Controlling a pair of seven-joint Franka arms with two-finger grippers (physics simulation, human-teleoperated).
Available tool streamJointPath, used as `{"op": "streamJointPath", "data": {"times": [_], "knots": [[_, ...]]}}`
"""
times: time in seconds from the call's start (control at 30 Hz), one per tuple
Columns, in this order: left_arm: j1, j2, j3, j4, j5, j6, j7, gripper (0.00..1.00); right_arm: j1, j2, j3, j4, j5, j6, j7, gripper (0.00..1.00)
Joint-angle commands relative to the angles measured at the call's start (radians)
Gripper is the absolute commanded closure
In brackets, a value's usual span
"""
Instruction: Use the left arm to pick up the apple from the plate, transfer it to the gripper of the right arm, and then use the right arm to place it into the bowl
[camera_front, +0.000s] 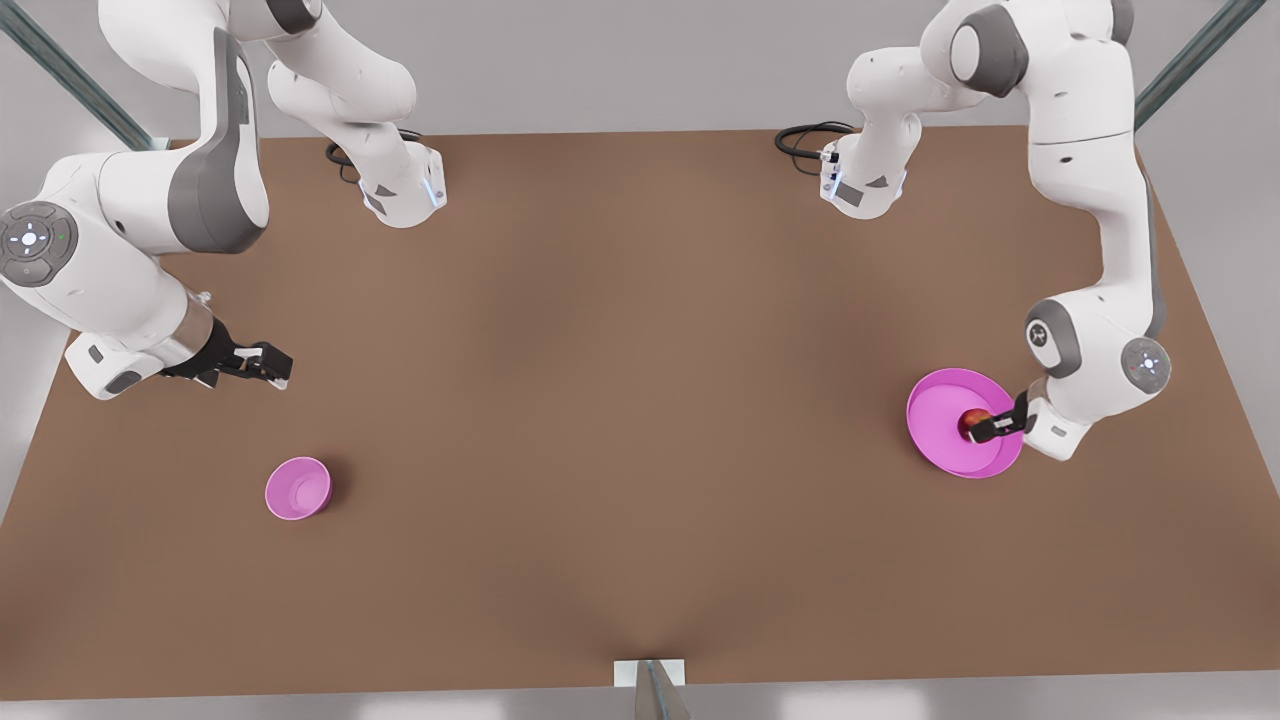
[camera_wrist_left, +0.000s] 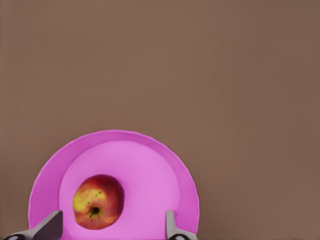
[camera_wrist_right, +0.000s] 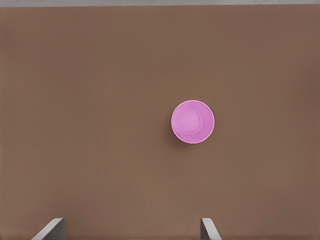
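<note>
The red and yellow apple (camera_front: 972, 420) (camera_wrist_left: 98, 201) lies on the wide pink plate (camera_front: 938, 405) (camera_wrist_left: 142, 162) at the front view's right. My left gripper (camera_front: 990, 428) is low over the plate, open, its fingers (camera_wrist_left: 50, 227) still above the apple without touching it. The small pink bowl (camera_front: 297, 489) (camera_wrist_right: 192, 121) sits on the table at the front view's left. My right gripper (camera_front: 270, 366) hangs open above the table, behind the bowl, with nothing between its fingers (camera_wrist_right: 52, 229); that arm waits.
The brown table (camera_front: 640, 400) is bare between plate and bowl. Both arm bases (camera_front: 402, 195) (camera_front: 865, 185) stand at the back edge with black cables beside them. A small metal bracket (camera_front: 650, 680) sits at the front edge.
</note>
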Motion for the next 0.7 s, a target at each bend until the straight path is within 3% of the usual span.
{"op": "streamJointPath", "data": {"times": [0.0, 0.13, 0.67], "knots": [[0.000, 0.002, 0.006, -0.023, 0.000, 0.080, 0.089, 0.00, -0.001, -0.001, 0.000, 0.001, 0.001, 0.000, 0.014, 0.00], [-0.006, 0.005, 0.014, -0.109, 0.000, 0.150, 0.092, 0.00, -0.001, -0.001, 0.000, 0.001, 0.001, 0.000, 0.012, 0.00], [-0.003, 0.122, 0.022, -0.103, 0.000, 0.258, 0.091, 0.00, 0.005, -0.001, 0.002, 0.001, -0.002, 0.000, 0.018, 0.00]]}}
